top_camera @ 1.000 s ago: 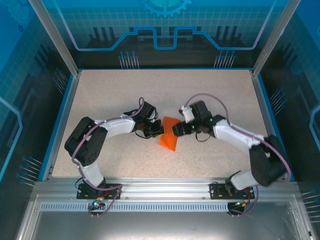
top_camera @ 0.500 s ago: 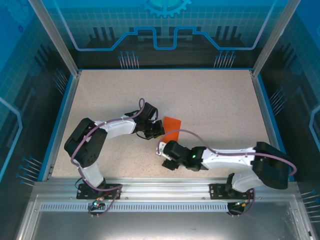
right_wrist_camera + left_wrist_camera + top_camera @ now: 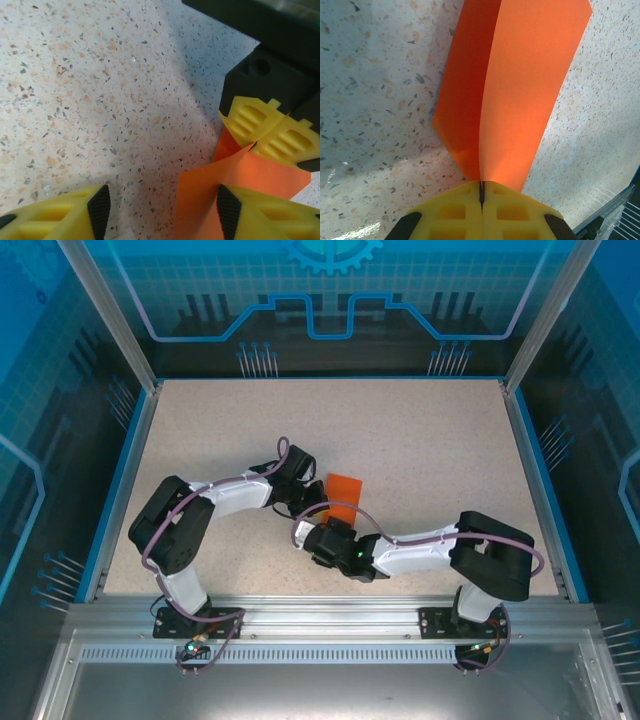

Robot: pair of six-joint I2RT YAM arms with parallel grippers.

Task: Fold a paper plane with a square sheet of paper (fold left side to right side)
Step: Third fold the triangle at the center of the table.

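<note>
**Figure.** The two arms as I saw them from my remote station. The left arm [image 3: 235,495] and the right arm [image 3: 420,552] each had white links between bulky black joint housings, and each stood on a black base plate [image 3: 188,618]. A thin grey-lilac cable [image 3: 283,447] ran along each arm. A small green light [image 3: 357,554] glowed on the right wrist. The left gripper [image 3: 481,200] had yellow moulded fingers [image 3: 450,210] with square recesses. The right gripper [image 3: 160,215] had ribbed yellow fingers [image 3: 50,212] with black inner pads [image 3: 99,205].
</note>
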